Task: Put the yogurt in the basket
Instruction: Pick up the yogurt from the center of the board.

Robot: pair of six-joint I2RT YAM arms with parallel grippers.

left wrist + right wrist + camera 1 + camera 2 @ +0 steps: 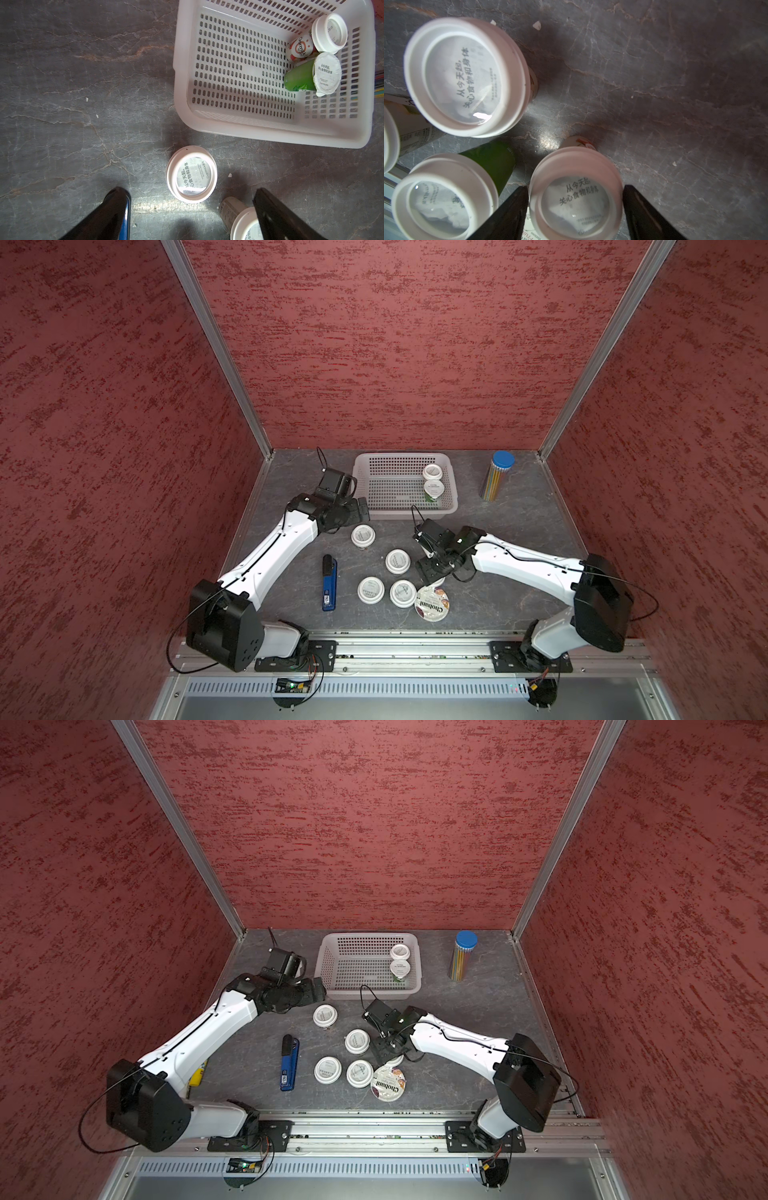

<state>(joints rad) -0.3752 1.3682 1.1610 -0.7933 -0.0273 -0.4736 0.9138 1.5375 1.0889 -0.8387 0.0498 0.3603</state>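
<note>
The left arm stretches forward to the near left corner of the basket. The left claw is spread wide and holds nothing, hanging above a small yogurt cup that stands on the surface just beside the basket.

The right arm folds in toward the middle. The right claw points down with a finger on either side of a capped yogurt cup. Both fingers meet its sides, so the cup is held between them.

Both top views show only a sliver of that cup, beside the Chobani cup; the right wrist view shows its whole lid.

Two yogurt cups sit at the basket's right end, and three more cups stand loose near a blue stapler.

In a top view a yellow object peeks from under the left arm, with too little showing to name it.
</note>
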